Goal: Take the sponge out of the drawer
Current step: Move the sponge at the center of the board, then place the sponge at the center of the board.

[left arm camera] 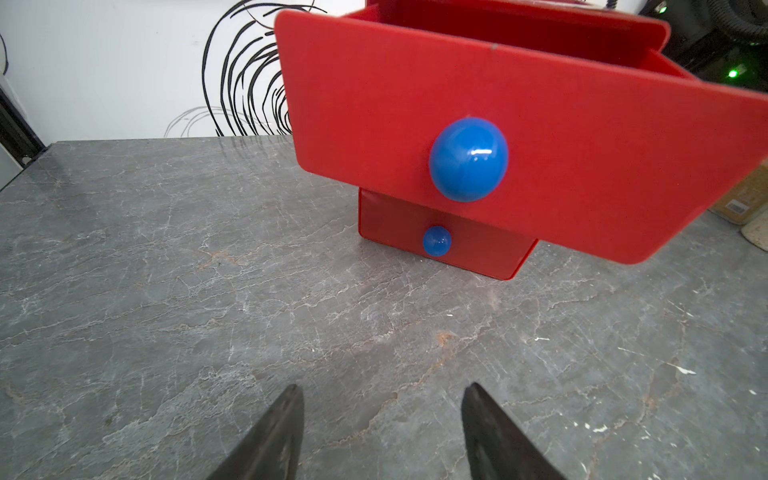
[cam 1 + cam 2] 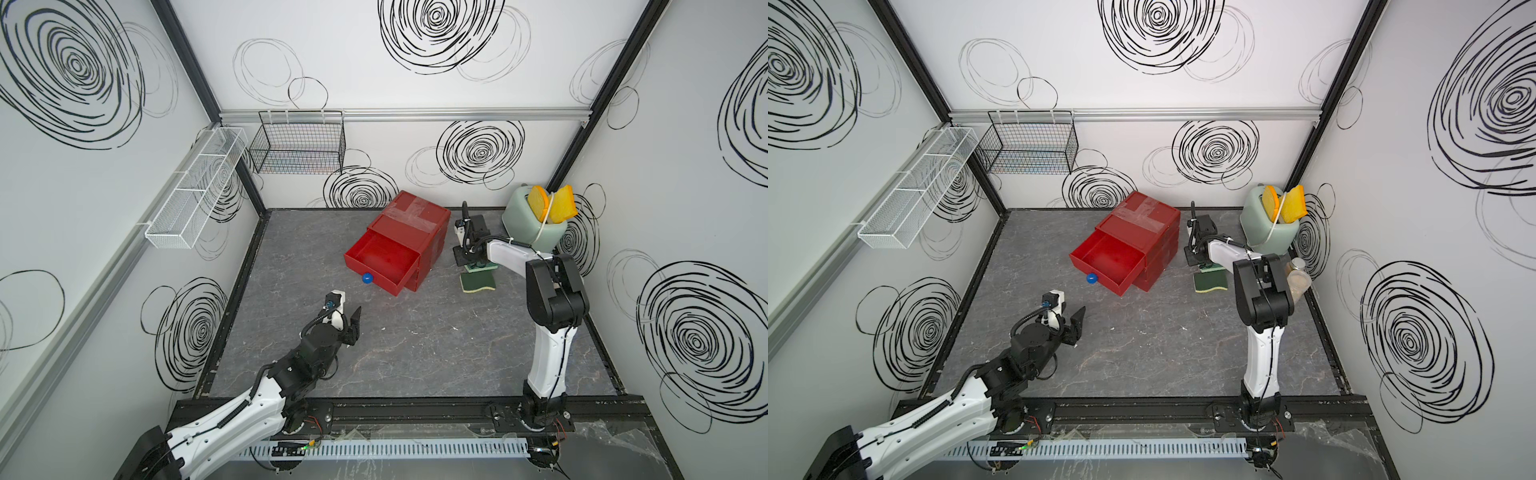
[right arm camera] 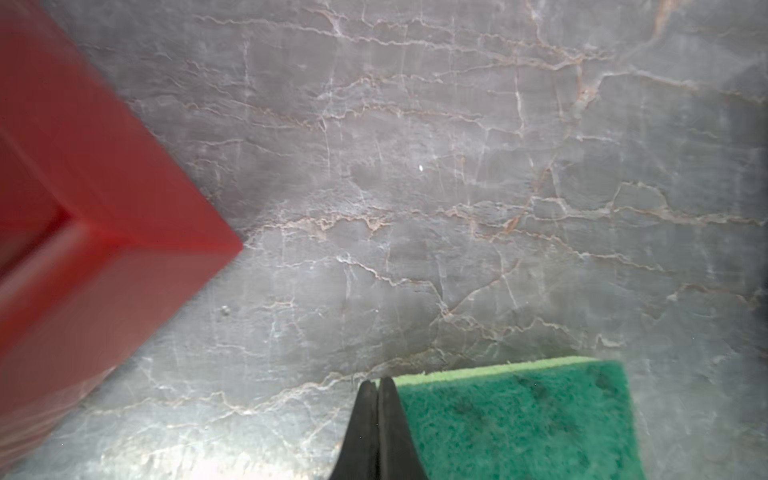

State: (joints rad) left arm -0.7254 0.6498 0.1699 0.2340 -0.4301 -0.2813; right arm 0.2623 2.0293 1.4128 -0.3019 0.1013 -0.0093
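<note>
The green sponge (image 2: 478, 282) (image 2: 1210, 282) lies flat on the grey table, to the right of the red drawer unit. The top drawer (image 2: 382, 259) (image 2: 1108, 259) is pulled out, and its inside shows only bare red floor. My right gripper (image 2: 471, 268) (image 3: 377, 380) points down at the sponge's (image 3: 519, 415) far corner, shut, with nothing between its fingers. My left gripper (image 2: 353, 322) (image 1: 382, 388) is open and empty. It hovers in front of the drawer's blue knob (image 1: 468, 160), apart from it.
The red cabinet (image 2: 415, 220) stands mid-table, with a shut lower drawer and its small blue knob (image 1: 436, 241). A pale green toaster (image 2: 536, 220) holding yellow slices is at the back right, a jar (image 2: 1298, 278) beside it. Wire baskets (image 2: 299, 143) (image 2: 195, 187) hang on the walls.
</note>
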